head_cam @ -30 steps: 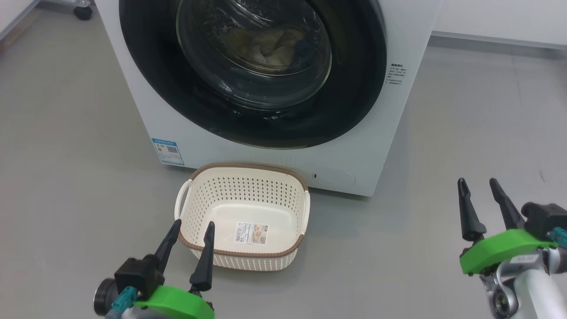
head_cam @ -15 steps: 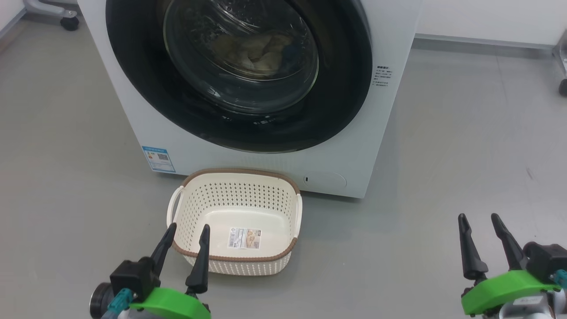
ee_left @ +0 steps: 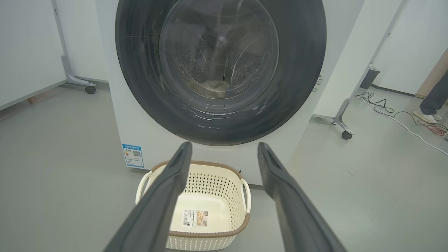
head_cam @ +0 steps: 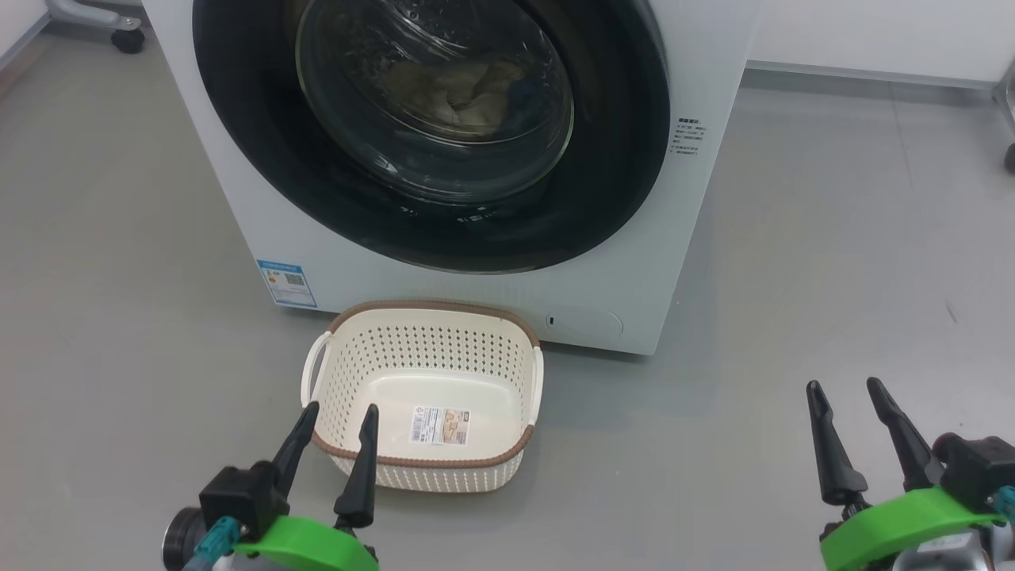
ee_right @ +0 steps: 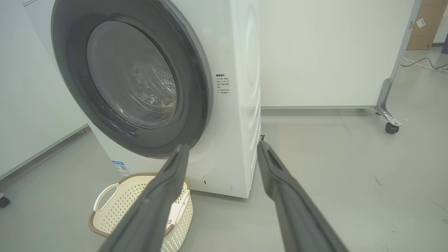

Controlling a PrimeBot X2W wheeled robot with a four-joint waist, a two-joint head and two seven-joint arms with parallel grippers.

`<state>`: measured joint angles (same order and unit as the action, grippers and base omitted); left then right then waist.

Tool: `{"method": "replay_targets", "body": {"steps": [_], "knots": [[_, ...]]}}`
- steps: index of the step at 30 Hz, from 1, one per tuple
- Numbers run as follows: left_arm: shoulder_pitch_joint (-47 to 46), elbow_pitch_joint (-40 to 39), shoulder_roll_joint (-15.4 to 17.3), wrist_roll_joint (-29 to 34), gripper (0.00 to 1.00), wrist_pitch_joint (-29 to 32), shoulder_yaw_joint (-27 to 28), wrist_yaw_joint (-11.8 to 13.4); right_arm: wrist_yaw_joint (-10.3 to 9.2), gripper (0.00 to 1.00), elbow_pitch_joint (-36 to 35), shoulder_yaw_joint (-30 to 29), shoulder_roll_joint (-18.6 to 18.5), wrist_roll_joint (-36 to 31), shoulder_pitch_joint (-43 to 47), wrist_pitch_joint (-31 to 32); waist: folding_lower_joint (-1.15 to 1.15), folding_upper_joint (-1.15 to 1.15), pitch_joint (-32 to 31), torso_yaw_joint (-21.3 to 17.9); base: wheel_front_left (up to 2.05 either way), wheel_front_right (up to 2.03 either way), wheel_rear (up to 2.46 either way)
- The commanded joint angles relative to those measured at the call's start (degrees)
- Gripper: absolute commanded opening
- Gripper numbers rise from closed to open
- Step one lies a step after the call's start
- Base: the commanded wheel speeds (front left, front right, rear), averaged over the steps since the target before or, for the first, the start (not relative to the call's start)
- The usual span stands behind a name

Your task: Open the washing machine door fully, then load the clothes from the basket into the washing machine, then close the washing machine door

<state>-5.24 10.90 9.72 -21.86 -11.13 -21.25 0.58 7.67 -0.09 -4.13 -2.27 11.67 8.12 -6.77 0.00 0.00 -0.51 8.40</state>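
Note:
The white washing machine [head_cam: 476, 301] stands in front of me with its black-rimmed glass door [head_cam: 618, 159] closed. Pale yellow clothes [head_cam: 460, 87] lie inside the drum, seen through the glass. On the floor before the machine sits the cream basket [head_cam: 428, 313], holding nothing but a label on its bottom. My left gripper [head_cam: 341, 408] is open, its fingertips just over the basket's near rim. My right gripper [head_cam: 842, 385] hangs open over bare floor to the right. The left wrist view looks between the open left gripper [ee_left: 224, 145] at the basket [ee_left: 206, 233] and door [ee_left: 301, 70]. The right wrist view looks past the open right gripper [ee_right: 223, 145] at the machine's corner [ee_right: 241, 105].
White partitions on wheeled feet stand to the left [head_cam: 127, 40] and right [ee_left: 344, 134] of the machine. Cables [ee_left: 395, 115] trail over the floor at the far right, where a person's leg and shoe [ee_left: 430, 101] show. Grey floor stretches to the right of the basket.
The head camera has shifted a little. My right gripper has drawn back towards me, lower in the head view. The left gripper, basket and door stay as they were; both grippers remain open.

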Motion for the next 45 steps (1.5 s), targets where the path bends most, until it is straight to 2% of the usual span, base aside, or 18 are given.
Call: {"method": "replay_targets", "body": {"steps": [1, 33, 34, 38, 45], "knots": [[-1.4, -2.0, 0.9, -0.3, 1.0, -0.3, 1.7, 0.3, -0.19, 1.0, -2.3, 1.2, -0.6, 0.4, -0.9, 0.0, 0.0, 0.0, 0.0, 0.0, 0.0, 0.0, 0.0], [-1.6, -2.0, 1.4, -0.9, 1.0, -0.8, 0.1, 0.8, -0.19, 1.0, -2.3, 0.3, -0.6, 0.6, 0.1, 0.8, 0.0, 0.0, -0.2, 0.3, 0.0, 0.0, 0.0], [0.1, 0.0, 0.3, -0.5, 0.0, -0.3, -1.6, 0.5, 0.0, 0.0, -0.4, -0.9, 0.1, 0.5, 1.6, 0.7, 0.0, 0.0, -0.2, 0.3, 0.0, 0.0, 0.0], [1.8, 3.2, -0.3, -0.6, 0.0, 0.1, -1.9, 0.4, 0.0, 0.0, 3.3, -0.6, 0.6, 0.6, 2.4, 0.8, 0.0, 0.0, -0.2, 0.2, 0.0, 0.0, 0.0], [1.9, 3.5, -0.6, -4.4, 0.0, 0.9, -0.5, 0.0, -0.01, 0.0, 4.2, -0.5, 0.5, 5.0, 1.6, 1.3, 0.0, 0.0, -0.1, -0.2, 0.0, 0.0, 0.0]]}}
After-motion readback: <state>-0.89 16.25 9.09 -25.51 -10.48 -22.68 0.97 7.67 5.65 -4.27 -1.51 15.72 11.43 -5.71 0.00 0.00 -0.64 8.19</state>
